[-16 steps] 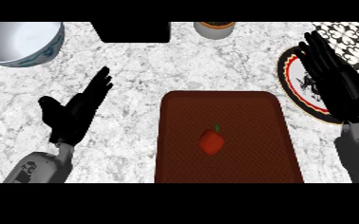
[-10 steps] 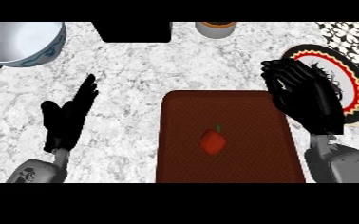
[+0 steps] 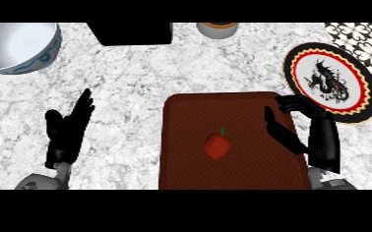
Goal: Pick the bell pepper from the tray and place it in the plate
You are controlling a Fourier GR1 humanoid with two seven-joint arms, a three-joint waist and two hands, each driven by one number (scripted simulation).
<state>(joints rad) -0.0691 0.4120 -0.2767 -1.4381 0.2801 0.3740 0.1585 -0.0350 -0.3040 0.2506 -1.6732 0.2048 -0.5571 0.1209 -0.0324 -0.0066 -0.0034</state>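
White-and-grey marbled counter [image 3: 145, 78], viewed steeply from above. Far left, top: a white bowl [image 3: 25, 46] with a blue-patterned rim, untouched. Below it, the left hand [image 3: 67, 132] is open and resting near the lower left, fingers straight and pointing up and slightly right; it has barely shifted over the last moments and takes no part in the work. Along the top edge, a black box-like object [image 3: 131, 33] and next to it a small round container [image 3: 217, 29], both well apart from the action. Centre: the dark red-brown tray [image 3: 189, 172], with the red bell pepper [image 3: 216, 145] lying near its middle, green stem pointing up, exactly where it was in the earlier frames. Not yet touched. Right of the pepper, the main change: the right hand [image 3: 305, 128], which was up over the plate a moment ago, has come down and inward to the tray's right edge, thumb [image 3: 274, 125] spread toward the pepper, fingers curled a little but wide apart, holding nothing. Near the pepper, not in contact. Far right: the plate [image 3: 298, 61], dark-rimmed with a dragon figure, just beside the tray's upper right corner, nothing on it. Judgement: approach phase under way; grasp, lift and short carry to the plate all remain.
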